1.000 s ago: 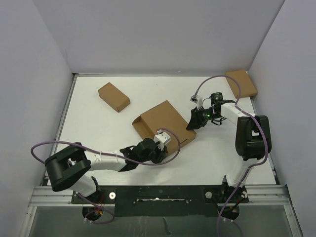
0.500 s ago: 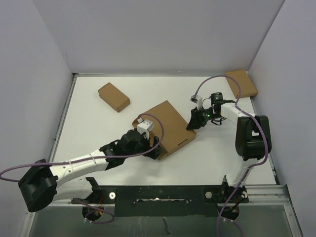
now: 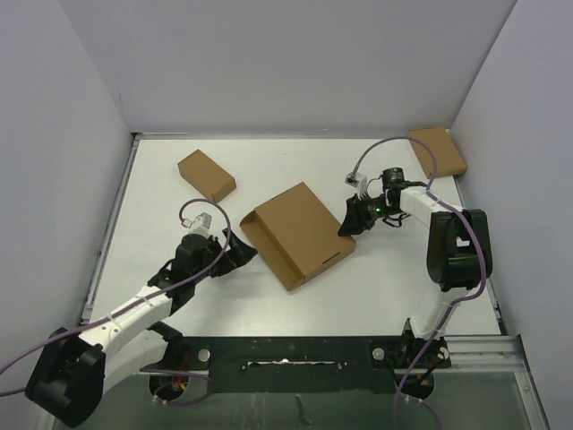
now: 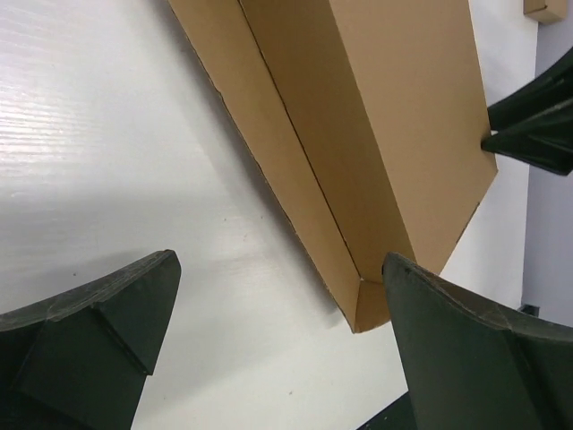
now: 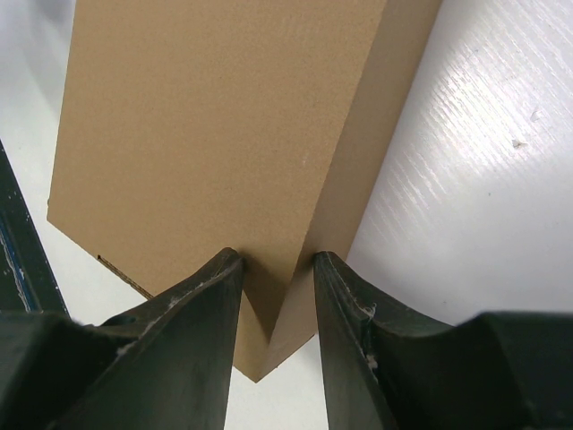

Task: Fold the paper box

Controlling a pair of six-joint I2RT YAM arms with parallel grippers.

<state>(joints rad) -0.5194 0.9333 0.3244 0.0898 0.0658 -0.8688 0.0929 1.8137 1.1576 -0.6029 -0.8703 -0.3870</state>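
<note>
At centre: paper box [image 3: 300, 228] closed flat, left flap [image 3: 250, 235] seemingly untucked. Right gripper [image 3: 347, 221] pinches its corner; left gripper [image 3: 237, 253] agape, empty.

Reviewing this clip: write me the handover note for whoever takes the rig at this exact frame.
Left gripper: open, over bare table just left of the paper box, touching nothing.
Right gripper: closed on the box's right corner, one finger on the top panel, one on the side wall.
Box: lies mid-table, top panel down flat. A long side strip along its left edge sits outside the top panel.
Two small boxes sit apart at the back, not involved.
Done: main body folded up.
Left: probably tucking that left strip. Any tabs cannot be checked from here.
</note>
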